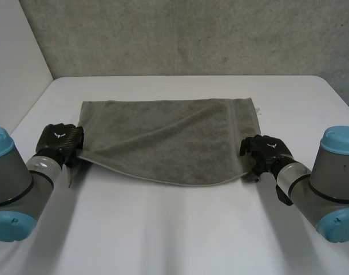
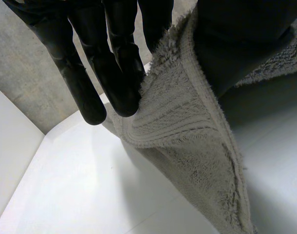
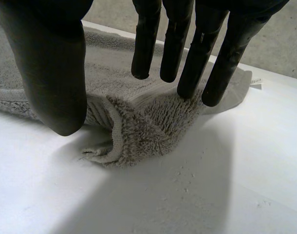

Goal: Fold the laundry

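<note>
The towel (image 1: 169, 140) lies spread on the desk (image 1: 174, 229). The left hand (image 1: 60, 140) pinches its near-left corner, while the right hand (image 1: 266, 150) holds straight fingers over the near-right corner, gripping nothing. Lifting now would likely raise one side only and skew the fold.

The grey terry-cloth towel (image 1: 163, 137) is matt and fuzzy, with looped pile and a flatter ribbed band along its hem. The white table (image 1: 163, 229) looks smooth, with a faint sheen. The black fingers (image 3: 146, 39) seem smooth, slightly glossy plastic. The grey concrete wall (image 1: 191, 34) is rough and speckled.
</note>
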Action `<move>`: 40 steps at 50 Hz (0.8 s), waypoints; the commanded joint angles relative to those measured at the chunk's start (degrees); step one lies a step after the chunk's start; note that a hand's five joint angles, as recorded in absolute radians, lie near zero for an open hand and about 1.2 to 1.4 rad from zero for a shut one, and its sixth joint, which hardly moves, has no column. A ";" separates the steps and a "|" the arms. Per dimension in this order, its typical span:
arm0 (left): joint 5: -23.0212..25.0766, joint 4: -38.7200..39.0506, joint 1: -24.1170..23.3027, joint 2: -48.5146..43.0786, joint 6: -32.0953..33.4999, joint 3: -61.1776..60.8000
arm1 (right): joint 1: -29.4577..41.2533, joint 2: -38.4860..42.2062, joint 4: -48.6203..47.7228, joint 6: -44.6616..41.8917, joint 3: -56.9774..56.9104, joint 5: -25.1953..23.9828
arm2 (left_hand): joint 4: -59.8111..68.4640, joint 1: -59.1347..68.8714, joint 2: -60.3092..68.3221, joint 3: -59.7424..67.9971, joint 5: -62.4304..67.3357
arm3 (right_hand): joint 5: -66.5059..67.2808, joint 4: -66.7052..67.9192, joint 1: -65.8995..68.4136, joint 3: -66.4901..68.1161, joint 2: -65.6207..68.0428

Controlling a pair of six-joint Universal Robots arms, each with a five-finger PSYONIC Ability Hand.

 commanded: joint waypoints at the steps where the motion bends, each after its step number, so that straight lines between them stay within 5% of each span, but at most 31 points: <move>1: 0.00 0.07 0.00 -0.05 0.00 0.05 | -0.10 1.13 -0.27 -0.51 -0.91 0.76 | 10.17 11.62 10.19 10.26 11.80 | 2.15 0.83 1.51 1.20 0.04; 14: 0.00 0.07 0.44 0.03 0.00 0.05 | -0.89 0.87 1.31 -3.58 -2.76 6.21 | 10.17 11.62 10.19 10.26 11.80 | 9.20 7.88 8.55 8.24 7.09; 16: 0.00 0.07 0.70 0.03 0.00 0.05 | -0.89 0.07 1.31 -3.85 -2.58 6.30 | 10.17 11.62 10.19 10.26 11.80 | 14.26 12.94 13.62 13.31 12.15; 20: 0.09 0.07 0.79 -0.05 0.00 0.13 | -0.98 -1.77 1.31 -4.11 -1.79 5.95 | 10.17 11.62 10.19 10.26 11.80 | 46.04 44.72 45.39 45.08 43.93; 25: 0.18 0.33 0.79 -0.40 0.09 0.13 | -0.98 -2.39 1.40 -4.20 -1.70 5.59 | 7.86 9.31 7.88 7.95 9.49 | 46.16 44.84 45.52 45.21 44.06; 28: 0.26 1.46 0.79 -0.84 0.87 0.13 | -0.98 -3.35 1.40 -4.20 -1.44 5.42 | -10.76 -9.31 -10.74 -10.67 -9.13 | 46.16 44.84 45.52 45.21 44.06; 40: 0.35 6.13 2.11 -5.15 5.18 1.80 | -0.98 -5.72 0.96 -4.55 -0.04 4.98 | -19.08 -17.62 -19.06 -18.98 -17.45 | 46.16 44.84 45.52 45.21 44.06</move>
